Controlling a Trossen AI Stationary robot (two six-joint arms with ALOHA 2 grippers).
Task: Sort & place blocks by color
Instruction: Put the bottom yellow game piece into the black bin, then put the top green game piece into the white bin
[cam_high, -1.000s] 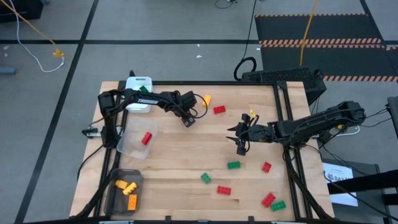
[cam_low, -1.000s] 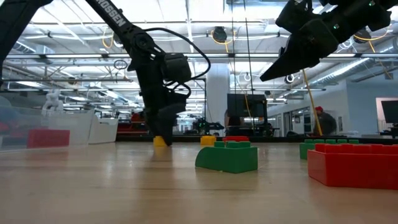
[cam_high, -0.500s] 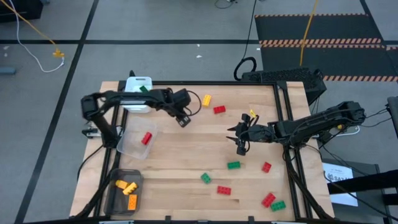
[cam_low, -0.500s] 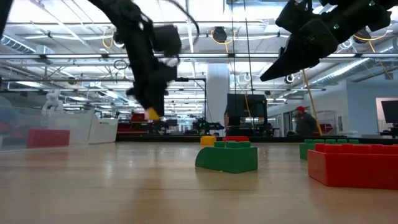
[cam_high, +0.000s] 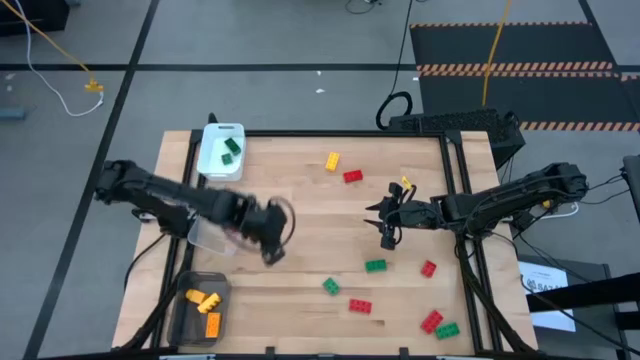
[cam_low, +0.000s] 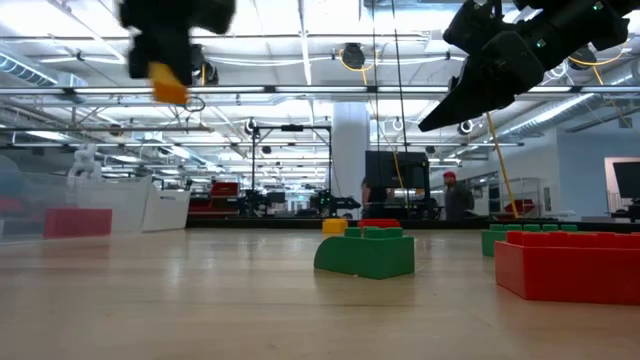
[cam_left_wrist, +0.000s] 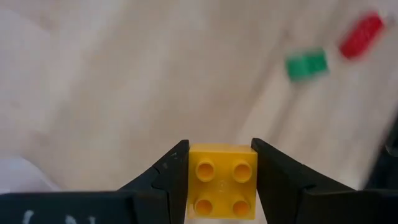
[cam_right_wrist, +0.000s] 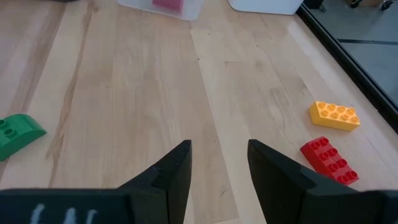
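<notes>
Sorted: green blocks in the white tray (cam_high: 208, 160), red in the clear tray (cam_high: 205, 236), yellows in the dark tray (cam_high: 184, 313). Left tool (cam_left_wrist: 222, 163) pinches a yellow block (cam_left_wrist: 222, 181) near these trays. Right tool (cam_right_wrist: 219, 155), spread and empty, hangs above loose blocks (cam_high: 375, 265) left on the counter (cam_high: 300, 215).

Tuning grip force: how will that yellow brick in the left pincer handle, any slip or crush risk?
The yellow brick looks like rigid moulded plastic, so crushing seems unlikely. Its flat side walls sit square between the left pincer fingers, which should resist twisting. The glossy surface may slip if the grip loosens. It is small, so probably light.
</notes>
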